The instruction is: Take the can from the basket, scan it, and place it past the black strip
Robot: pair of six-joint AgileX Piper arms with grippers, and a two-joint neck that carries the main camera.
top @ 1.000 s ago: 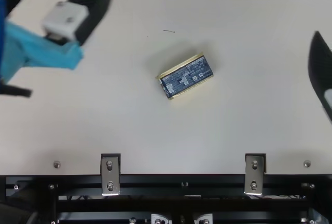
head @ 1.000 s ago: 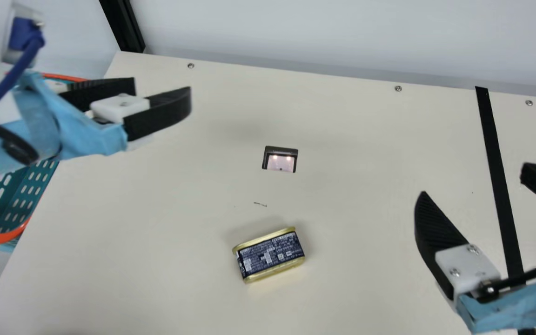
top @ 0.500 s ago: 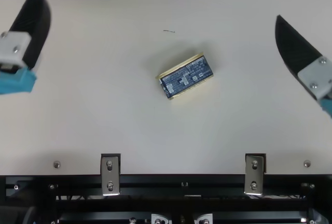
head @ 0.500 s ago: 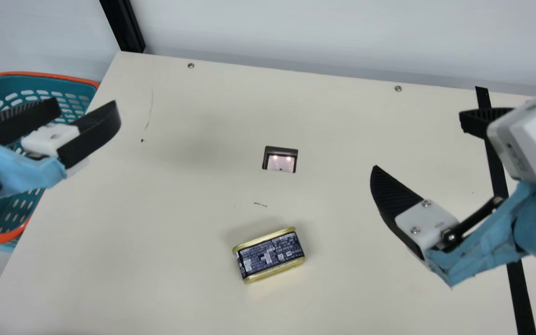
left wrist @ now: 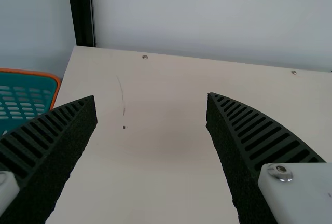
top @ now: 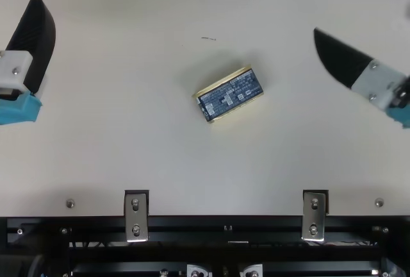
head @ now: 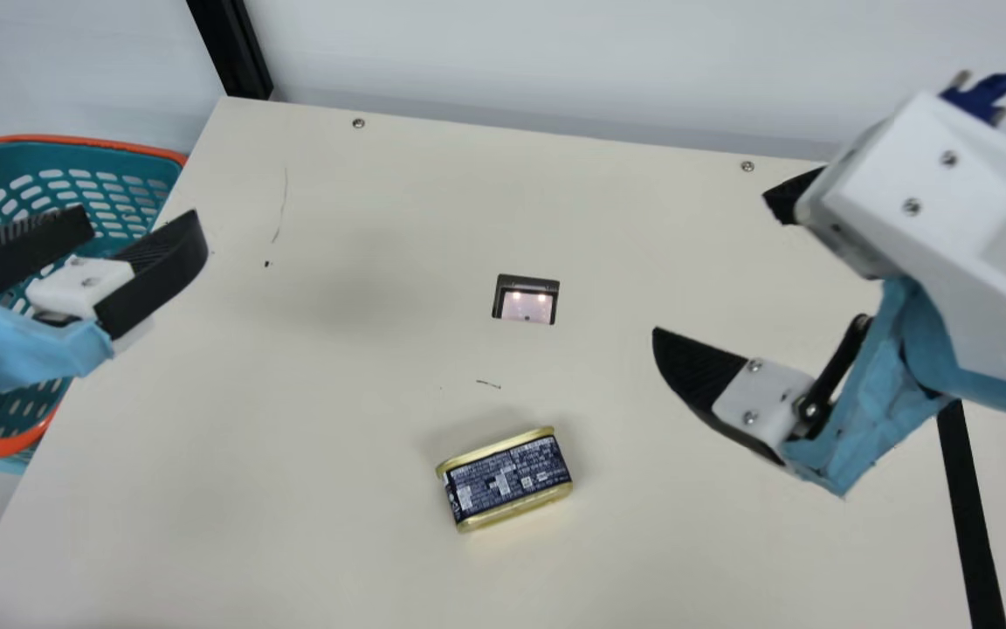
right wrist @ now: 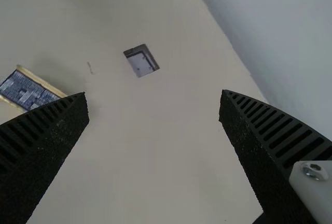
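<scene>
My left gripper [head: 147, 229] hangs open and empty near the basket [head: 5, 447] in the main view; the left wrist view shows that gripper [left wrist: 151, 99] with its fingers wide apart. Over the table's right part, my right gripper [head: 718, 264] is open too, and in the right wrist view nothing is between the fingers of this gripper [right wrist: 154, 95]. The dark blue and gold can [head: 507, 479] lies on the table between the arms, touched by neither. Behind it, farther back, is the scanner [head: 526, 300]. My right arm partly covers the black strip [head: 974, 524].
A pale wall [head: 555, 70] rises behind the table's back edge, with a black post [head: 237, 48] at the back left corner. Metal brackets [top: 136, 216] sit along the table's near edge in the top view.
My right arm has swung inward to the left, toward the can. My left gripper has drawn back to the left and slightly nearer. The can has stayed where it was.
</scene>
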